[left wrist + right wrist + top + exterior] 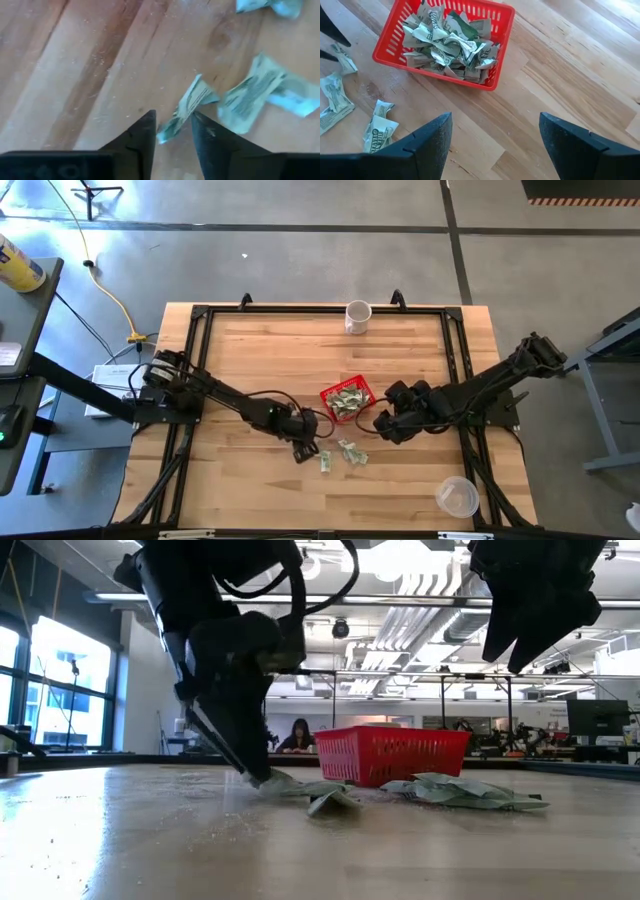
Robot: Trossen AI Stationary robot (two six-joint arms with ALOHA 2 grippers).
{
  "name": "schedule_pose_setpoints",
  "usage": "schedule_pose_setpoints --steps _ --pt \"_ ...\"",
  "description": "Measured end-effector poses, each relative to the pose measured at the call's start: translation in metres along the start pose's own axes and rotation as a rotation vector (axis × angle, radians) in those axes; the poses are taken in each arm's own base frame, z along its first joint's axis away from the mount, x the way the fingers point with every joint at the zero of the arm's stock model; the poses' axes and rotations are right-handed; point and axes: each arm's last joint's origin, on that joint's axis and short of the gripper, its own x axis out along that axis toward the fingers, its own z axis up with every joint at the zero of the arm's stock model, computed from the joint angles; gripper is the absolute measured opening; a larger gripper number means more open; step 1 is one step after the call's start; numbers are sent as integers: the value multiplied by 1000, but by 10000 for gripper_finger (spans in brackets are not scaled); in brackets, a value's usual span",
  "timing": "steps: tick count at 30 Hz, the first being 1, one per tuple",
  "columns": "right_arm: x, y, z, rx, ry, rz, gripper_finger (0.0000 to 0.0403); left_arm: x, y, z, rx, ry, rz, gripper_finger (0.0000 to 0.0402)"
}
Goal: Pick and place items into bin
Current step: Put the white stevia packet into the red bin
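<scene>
1. Nearest you, the left tool (172, 135) sits low on the tabletop (250, 360), its narrow gap closing around one wrapped candy (186, 107), not yet clamped.
2. Your next move: pinch, lift, carry to the red basket (362, 391) just beside.
3. Your right tool (492, 142) waits wide open beside the basket.

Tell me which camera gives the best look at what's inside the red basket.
The right wrist view: it looks down into the red basket, showing its pile of wrapped candies filling the floor. The high view shows the same pile only small; the low view shows just the basket's slatted side wall; the left wrist view misses the basket entirely.
</scene>
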Motion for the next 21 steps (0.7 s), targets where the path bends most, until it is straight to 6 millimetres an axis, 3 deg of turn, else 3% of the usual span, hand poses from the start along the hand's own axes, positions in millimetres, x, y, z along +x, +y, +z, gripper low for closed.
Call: schedule_pose_setpoints --steps 6,11,17,21 --pt "0 0 0 0 -1 0 288 0 8 -6 91 46 104 108" --pt "0 0 0 0 -1 -1 288 -1 9 -7 123 46 124 23" --pt "0 0 0 1 2 1 288 -7 5 -3 100 77 -10 33" --pt "0 0 0 0 2 0 288 -33 -5 16 77 -28 -224 22"
